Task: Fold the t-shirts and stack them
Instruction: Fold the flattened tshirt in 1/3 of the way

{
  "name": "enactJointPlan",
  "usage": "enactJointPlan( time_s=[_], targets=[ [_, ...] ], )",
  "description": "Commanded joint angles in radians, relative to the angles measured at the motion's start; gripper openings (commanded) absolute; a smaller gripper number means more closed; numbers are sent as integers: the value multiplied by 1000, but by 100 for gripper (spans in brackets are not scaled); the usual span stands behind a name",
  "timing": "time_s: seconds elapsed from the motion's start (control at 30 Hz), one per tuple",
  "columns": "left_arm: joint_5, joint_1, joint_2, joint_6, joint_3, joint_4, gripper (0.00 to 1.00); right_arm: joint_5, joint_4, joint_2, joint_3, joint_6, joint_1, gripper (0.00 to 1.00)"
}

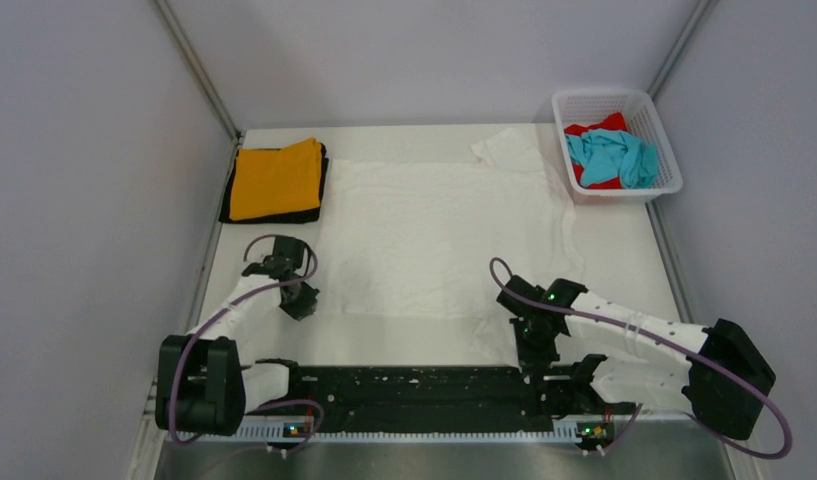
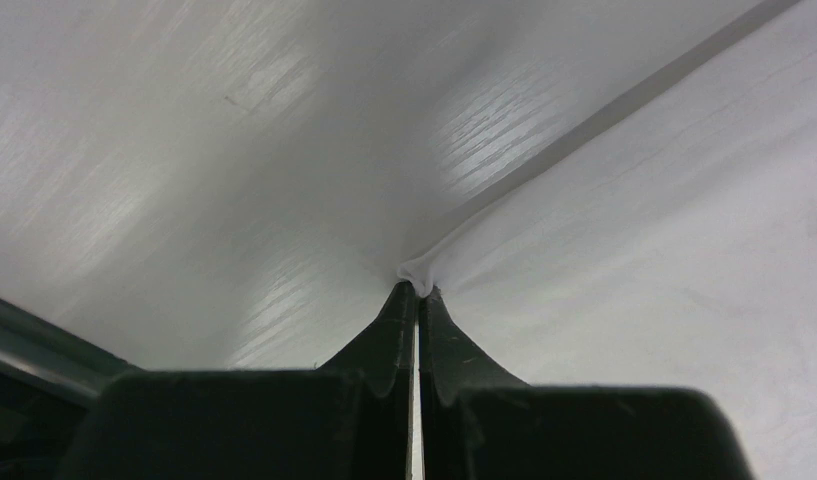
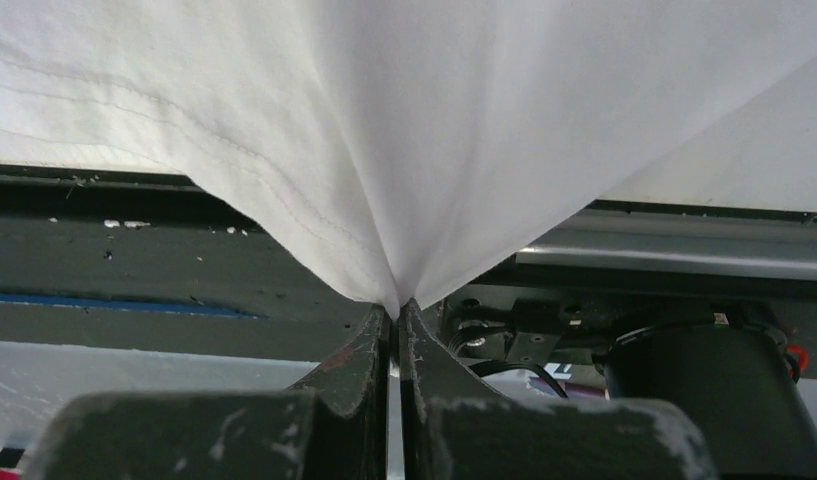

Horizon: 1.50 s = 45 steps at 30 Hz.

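A large white t-shirt [image 1: 434, 235] lies spread flat over the middle of the table. My left gripper [image 1: 300, 302] is shut on its near left corner, and a small pinch of white t-shirt [image 2: 416, 272] bulges at the gripper [image 2: 417, 292] tips. My right gripper [image 1: 535, 340] is shut on the near right hem, where the white t-shirt [image 3: 404, 150] fans upward from the closed gripper [image 3: 396, 308]. A folded orange t-shirt [image 1: 276, 178] rests on a folded black t-shirt [image 1: 228, 205] at the far left. A teal t-shirt [image 1: 614, 155] and a red t-shirt [image 1: 596, 128] lie crumpled in the basket.
A white mesh basket [image 1: 656, 125] stands at the far right corner. The black base rail [image 1: 414, 390] of both arms runs along the near edge. Grey walls close in the table on three sides.
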State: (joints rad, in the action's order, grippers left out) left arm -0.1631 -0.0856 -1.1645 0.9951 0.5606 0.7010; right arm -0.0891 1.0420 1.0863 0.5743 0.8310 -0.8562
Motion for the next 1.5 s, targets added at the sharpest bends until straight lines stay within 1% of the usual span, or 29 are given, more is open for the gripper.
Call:
enactJointPlan(
  time_s=[0.0,0.17,0.33,0.5,0.73,0.87,1.1,1.47],
  targets=[
    [3,1,50,9,7,105,0,6,27,-17,41,12,-14,0],
    [53,1,48,2,60,71,0,75,5,33,132,-32,9,0],
    [63,1,23,-16,125,23,0,117,-22,53,238,-149,132,0],
    [65,1,-76,-54,248,2,0,147,-72,124,350,-267,203,0],
    [81,1,-186,-70,340,-23,0,213,-103,192,511,-361,315,0],
    [66,3,-225,-84,387,-21,0,209,-132,219,557,-385,376,0],
    [28,3,-260,-88,460,-14,0,230,-165,255,635,-415,444,0],
    [-11,4,-333,-110,548,-9,0,256,-226,349,728,-490,494,0]
  ],
)
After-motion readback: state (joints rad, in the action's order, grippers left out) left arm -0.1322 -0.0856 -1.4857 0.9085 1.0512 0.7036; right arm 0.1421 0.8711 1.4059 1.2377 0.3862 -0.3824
